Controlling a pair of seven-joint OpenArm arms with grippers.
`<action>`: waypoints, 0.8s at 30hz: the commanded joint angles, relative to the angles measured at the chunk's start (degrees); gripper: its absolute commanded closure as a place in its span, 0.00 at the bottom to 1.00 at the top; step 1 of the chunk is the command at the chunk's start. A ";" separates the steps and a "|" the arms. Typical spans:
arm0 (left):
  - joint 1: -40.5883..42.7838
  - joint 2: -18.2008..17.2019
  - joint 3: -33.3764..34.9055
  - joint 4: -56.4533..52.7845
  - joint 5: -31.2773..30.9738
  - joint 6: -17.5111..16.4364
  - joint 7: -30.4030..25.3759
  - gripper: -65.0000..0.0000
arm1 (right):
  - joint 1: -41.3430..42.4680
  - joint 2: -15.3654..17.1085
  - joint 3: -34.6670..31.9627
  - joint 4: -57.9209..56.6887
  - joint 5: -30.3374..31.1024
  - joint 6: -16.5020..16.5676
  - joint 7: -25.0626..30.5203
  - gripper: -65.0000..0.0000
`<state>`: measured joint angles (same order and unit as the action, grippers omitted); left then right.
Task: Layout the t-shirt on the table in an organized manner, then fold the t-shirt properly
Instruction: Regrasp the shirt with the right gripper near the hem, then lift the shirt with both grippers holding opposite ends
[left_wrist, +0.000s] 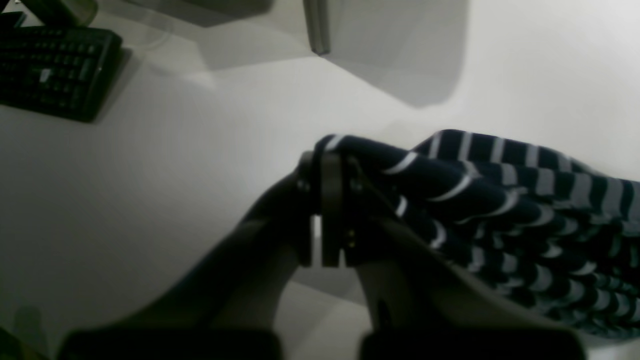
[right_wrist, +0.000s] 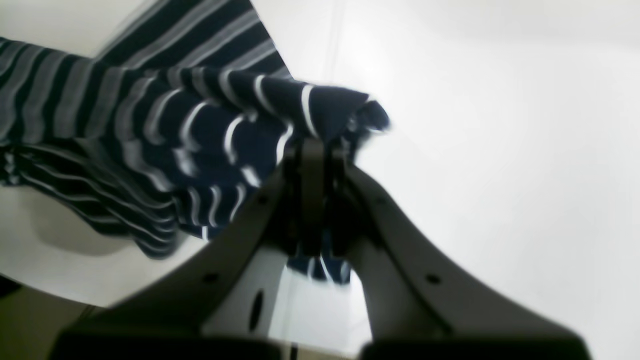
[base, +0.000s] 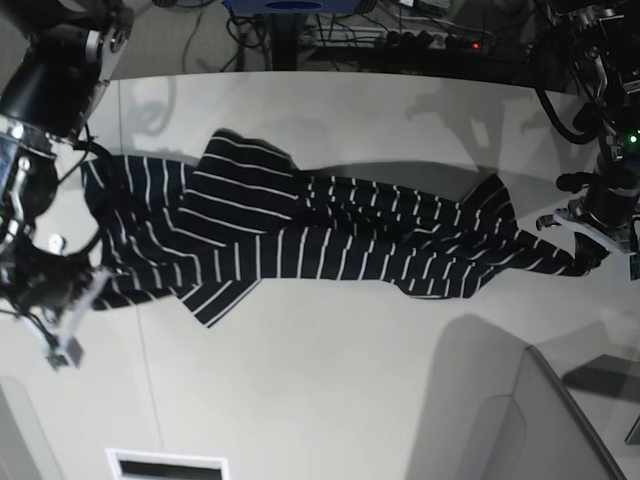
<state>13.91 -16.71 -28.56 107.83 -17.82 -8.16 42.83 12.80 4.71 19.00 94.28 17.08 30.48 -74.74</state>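
Your two arms stretch the t-shirt (base: 300, 240) across the off-white surface (base: 330, 400), the dark, white-striped garment running from nine o'clock to three o'clock in the base view. At three o'clock, your left tool (base: 585, 250) is clamped on one end of the fabric; its wrist view shows the jaws pinched together on a bunched striped edge (left_wrist: 450, 190), lifted above the surface. At nine o'clock, your right tool (right_wrist: 312, 150) is likewise closed on the opposite end of the cloth, which drapes toward ten o'clock in its wrist view. A black keyboard (left_wrist: 55, 70) lies at ten o'clock in the left wrist view.
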 joint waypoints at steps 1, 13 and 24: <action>-0.24 -0.83 -0.32 0.87 0.11 0.30 -0.32 1.00 | 2.72 0.78 -1.03 -2.28 0.63 -0.11 2.70 0.99; 2.92 -0.74 3.72 -3.35 0.11 0.30 -0.50 1.00 | 13.36 0.78 -7.53 -30.41 0.55 -0.19 17.55 0.99; 3.45 -0.21 3.90 -3.88 4.15 0.38 -0.59 1.00 | 13.00 0.78 -7.62 -30.24 0.55 -0.19 17.73 0.86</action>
<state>17.47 -16.38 -24.40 103.15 -13.65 -7.97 43.33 24.05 5.04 11.40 63.22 16.71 30.20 -57.91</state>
